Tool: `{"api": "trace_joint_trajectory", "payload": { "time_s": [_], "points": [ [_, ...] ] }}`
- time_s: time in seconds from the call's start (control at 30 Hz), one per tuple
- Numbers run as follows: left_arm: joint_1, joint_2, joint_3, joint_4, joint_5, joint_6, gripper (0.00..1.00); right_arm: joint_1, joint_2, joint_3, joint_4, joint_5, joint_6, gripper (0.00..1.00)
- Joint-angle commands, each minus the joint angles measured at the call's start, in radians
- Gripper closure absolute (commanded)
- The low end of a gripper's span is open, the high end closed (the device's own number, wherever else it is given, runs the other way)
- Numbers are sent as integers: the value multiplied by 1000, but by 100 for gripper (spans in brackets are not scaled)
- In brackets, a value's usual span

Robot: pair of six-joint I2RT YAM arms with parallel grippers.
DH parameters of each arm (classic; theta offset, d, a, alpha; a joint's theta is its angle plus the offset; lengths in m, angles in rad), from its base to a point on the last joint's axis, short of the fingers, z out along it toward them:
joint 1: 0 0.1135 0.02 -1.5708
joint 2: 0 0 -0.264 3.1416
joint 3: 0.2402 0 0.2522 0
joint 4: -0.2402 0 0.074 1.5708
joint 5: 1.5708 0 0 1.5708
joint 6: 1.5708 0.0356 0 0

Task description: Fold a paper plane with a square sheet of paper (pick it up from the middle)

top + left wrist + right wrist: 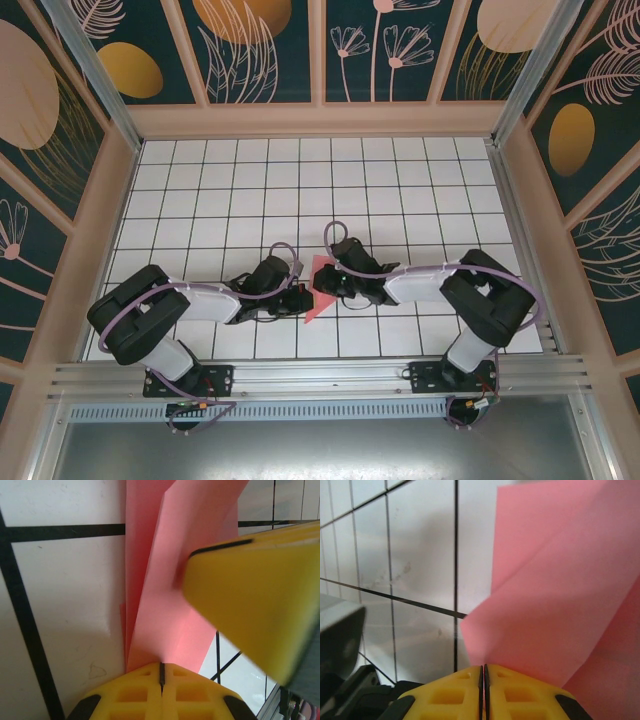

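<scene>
One salmon-pink sheet of paper (320, 270), partly folded, sat toward six o'clock on one white gridded table (300, 180). There were two robot arms: the left arm (150, 315) at eight o'clock and the right arm (485, 295) at four o'clock. There were two grippers: the left gripper (298, 298) and the right gripper (332, 287).

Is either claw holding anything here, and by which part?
Only one grips the partly folded pink paper: the left claw pinches its narrow folded end, while the right claw is shut and holds nothing.
</scene>
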Motion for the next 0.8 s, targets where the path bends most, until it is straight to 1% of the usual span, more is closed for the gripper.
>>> {"api": "trace_joint_trajectory", "payload": {
  "time_s": [0.0, 0.27, 0.77],
  "points": [
    [-8, 53, -37, -171, -45, 29, 100, 2, 41, 25, -19, 35, 2, 87],
    [-9, 53, -74, -155, -56, 29, 100, -53, 78, 33, -113, 136, 32, 87],
    [-10, 71, -111, -124, -48, 38, 100, -236, 80, 18, -67, 66, -37, 86]
  ]
}}
